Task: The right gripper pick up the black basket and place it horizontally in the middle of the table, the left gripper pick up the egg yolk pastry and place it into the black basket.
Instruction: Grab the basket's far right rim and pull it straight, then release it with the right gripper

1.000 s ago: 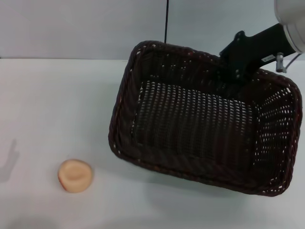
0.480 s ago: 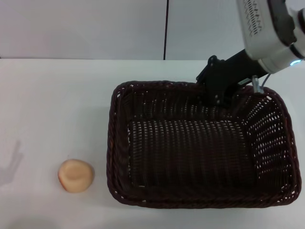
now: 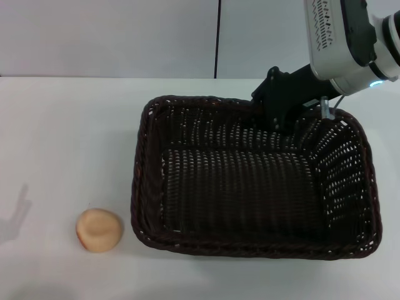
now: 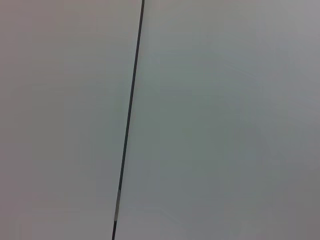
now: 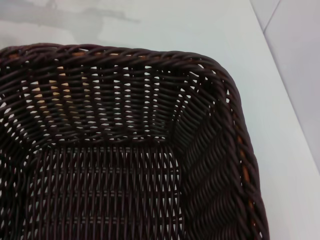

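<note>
The black basket (image 3: 250,187) lies level on the white table (image 3: 69,137), its long side running left to right, right of centre. My right gripper (image 3: 282,115) is at the basket's far rim and grips it; the white arm rises to the upper right. The right wrist view looks down into the empty basket (image 5: 115,165) at one of its corners. The egg yolk pastry (image 3: 99,230) sits on the table near the front left, a short way left of the basket. The left gripper is out of view.
A grey wall with a dark vertical seam (image 3: 218,37) stands behind the table. The left wrist view shows only that wall and its seam (image 4: 129,120). Bare tabletop lies to the left of the basket.
The right gripper swung the basket from a tilted, skewed pose to a level, horizontal one and shifted it slightly left. The pastry has not moved.
</note>
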Robot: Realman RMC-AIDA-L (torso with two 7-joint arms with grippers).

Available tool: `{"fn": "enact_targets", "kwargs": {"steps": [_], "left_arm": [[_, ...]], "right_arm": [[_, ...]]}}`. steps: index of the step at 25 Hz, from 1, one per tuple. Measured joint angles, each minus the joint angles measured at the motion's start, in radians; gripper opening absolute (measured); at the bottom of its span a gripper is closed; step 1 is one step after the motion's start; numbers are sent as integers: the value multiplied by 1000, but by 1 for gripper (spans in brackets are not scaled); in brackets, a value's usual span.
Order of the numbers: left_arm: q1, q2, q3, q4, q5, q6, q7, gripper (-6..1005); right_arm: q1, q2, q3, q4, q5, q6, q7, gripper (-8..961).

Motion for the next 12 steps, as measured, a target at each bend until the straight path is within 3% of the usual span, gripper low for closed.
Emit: {"fn": "enact_targets", "kwargs": {"steps": [12], "left_arm": [[8, 1, 15, 0, 0, 2, -1, 836]], "right_arm": [[12, 2, -69, 26, 11, 48, -14, 153]]}}
